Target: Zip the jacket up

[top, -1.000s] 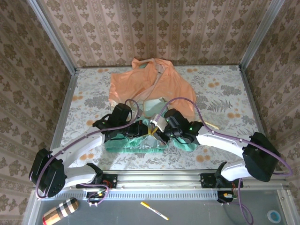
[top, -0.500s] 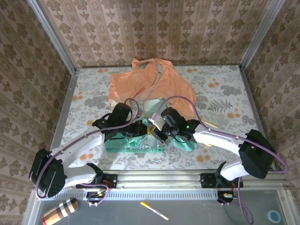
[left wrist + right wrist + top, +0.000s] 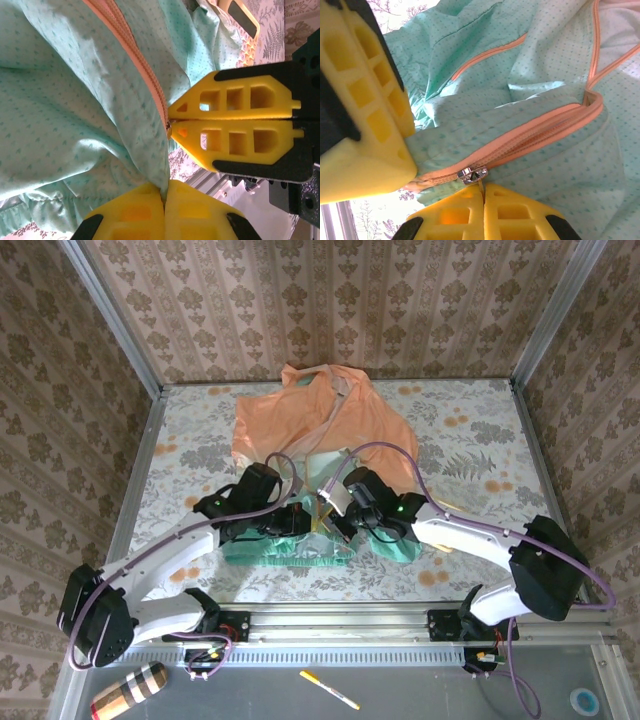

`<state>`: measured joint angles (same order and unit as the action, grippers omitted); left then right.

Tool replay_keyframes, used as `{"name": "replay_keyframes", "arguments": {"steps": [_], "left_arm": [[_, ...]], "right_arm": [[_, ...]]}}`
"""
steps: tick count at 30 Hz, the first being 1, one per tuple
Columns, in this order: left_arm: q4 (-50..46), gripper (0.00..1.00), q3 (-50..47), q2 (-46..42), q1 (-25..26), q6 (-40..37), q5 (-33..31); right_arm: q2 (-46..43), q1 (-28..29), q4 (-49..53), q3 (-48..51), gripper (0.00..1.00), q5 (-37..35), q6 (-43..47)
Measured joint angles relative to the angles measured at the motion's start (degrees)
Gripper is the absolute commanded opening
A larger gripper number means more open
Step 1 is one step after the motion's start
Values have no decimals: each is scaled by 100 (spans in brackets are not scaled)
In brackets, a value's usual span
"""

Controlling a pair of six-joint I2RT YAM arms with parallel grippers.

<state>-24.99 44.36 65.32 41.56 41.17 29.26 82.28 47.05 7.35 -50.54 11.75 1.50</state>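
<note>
The jacket [image 3: 318, 420] lies spread on the table, peach-orange at the far end and teal at the near hem [image 3: 290, 545]. Both grippers meet at the hem's middle. My left gripper [image 3: 164, 189] is shut on a fold of teal fabric beside the bottom of the orange zipper [image 3: 142, 70]. The right gripper [image 3: 483, 187] is shut on the thin pull tab of the silver slider [image 3: 472, 175], which sits low on the orange zipper tape [image 3: 535, 132]. Above the slider the two front edges spread apart. In the top view the left gripper [image 3: 306, 520] and right gripper [image 3: 329, 517] nearly touch.
A small beige object [image 3: 243, 17] lies beyond the teal fabric. On the near ledge sit a pen [image 3: 330, 689], a striped cylinder [image 3: 127, 690] and a blue roll [image 3: 585, 701]. Metal rails [image 3: 340, 620] border the floral table.
The right gripper has barely moved, and the left arm's elbow has shifted a little. Both stay shut at the hem.
</note>
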Motion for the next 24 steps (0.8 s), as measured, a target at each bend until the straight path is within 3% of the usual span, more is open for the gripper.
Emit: {"name": "replay_keyframes", "arguments": {"steps": [24], "left_arm": [[-483,0,-229,-660,345,-31,-542]], "right_arm": [[1021,-599,243,-1071,0,-260,-212]]}}
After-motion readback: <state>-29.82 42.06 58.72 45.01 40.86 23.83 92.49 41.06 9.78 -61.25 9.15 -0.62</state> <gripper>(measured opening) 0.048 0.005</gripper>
